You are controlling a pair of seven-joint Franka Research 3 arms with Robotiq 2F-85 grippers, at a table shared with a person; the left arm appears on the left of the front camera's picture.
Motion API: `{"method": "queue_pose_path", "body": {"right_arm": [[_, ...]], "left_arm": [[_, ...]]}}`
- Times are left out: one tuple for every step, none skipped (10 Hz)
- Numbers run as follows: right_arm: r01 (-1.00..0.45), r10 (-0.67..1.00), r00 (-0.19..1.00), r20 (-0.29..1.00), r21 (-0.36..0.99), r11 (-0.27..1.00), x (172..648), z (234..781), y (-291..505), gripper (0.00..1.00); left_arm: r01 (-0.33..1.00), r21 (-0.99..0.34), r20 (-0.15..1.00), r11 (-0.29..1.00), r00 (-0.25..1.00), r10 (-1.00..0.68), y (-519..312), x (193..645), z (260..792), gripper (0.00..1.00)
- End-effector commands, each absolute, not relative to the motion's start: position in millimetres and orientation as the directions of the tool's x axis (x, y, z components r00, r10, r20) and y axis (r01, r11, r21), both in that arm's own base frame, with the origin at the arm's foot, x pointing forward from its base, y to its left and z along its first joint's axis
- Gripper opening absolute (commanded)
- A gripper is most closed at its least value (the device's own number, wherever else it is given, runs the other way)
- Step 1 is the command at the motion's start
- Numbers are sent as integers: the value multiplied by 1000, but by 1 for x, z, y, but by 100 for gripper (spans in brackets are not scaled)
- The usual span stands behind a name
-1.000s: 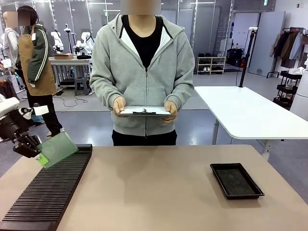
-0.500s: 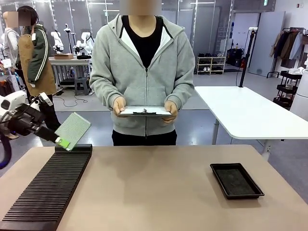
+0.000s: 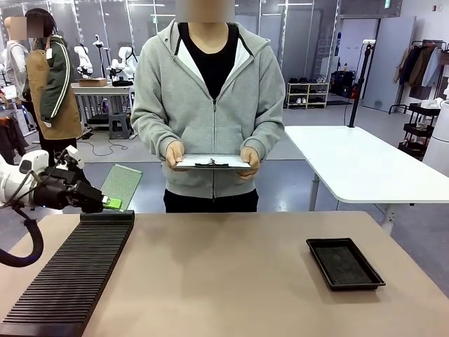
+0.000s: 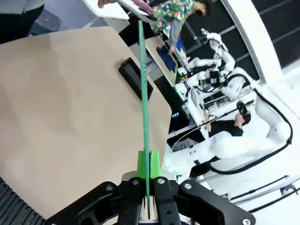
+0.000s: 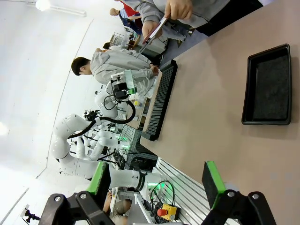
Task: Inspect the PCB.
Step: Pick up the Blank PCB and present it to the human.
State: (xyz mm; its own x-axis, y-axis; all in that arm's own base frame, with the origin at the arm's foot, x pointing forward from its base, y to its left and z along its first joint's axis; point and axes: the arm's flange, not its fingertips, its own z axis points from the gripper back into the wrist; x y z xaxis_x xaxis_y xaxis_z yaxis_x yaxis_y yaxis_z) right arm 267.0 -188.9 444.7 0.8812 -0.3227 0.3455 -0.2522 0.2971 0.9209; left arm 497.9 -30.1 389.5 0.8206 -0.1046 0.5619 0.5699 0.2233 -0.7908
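Note:
The PCB [image 3: 121, 185], a thin green board with a pale dotted face, hangs in the air at the far left above the far end of the ribbed black rack [image 3: 70, 270]. My left gripper [image 3: 110, 203] is shut on its lower corner. In the left wrist view the PCB [image 4: 142, 79] shows edge-on as a thin green line rising from between the green pads [image 4: 142, 164] of the left gripper [image 4: 148, 187]. My right gripper [image 5: 157, 180] is open with nothing between its fingers, high above the table.
A person in a grey hoodie stands at the far side holding a white clipboard [image 3: 211, 162] in both hands. A shallow black tray [image 3: 344, 262] lies at the right of the table. The same tray [image 5: 268, 86] and the rack [image 5: 161, 98] show in the right wrist view.
My left gripper has carried the PCB rightward and a little up, turning it from a low tilt to nearly upright. The person and the tray have not moved.

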Motion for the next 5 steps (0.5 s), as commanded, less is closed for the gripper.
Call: {"method": "queue_pose_path", "body": {"right_arm": [[-274, -322, 874, 364, 916, 292, 267, 446, -190, 100], [-274, -322, 874, 364, 916, 292, 267, 446, -190, 100], [-274, -322, 874, 364, 916, 292, 267, 446, -190, 100], [-274, -322, 874, 364, 916, 292, 267, 446, -190, 100], [-274, -322, 874, 364, 916, 292, 267, 446, -190, 100]], "left_arm": [[490, -844, 491, 218, 870, -54, -37, 496, 382, 0], [456, -858, 459, 236, 887, -46, -38, 498, 376, 0], [479, -854, 476, 205, 877, -66, -36, 498, 372, 0], [498, -839, 493, 221, 866, -81, -33, 494, 373, 0], [498, -839, 493, 221, 866, -81, -33, 494, 373, 0]]}}
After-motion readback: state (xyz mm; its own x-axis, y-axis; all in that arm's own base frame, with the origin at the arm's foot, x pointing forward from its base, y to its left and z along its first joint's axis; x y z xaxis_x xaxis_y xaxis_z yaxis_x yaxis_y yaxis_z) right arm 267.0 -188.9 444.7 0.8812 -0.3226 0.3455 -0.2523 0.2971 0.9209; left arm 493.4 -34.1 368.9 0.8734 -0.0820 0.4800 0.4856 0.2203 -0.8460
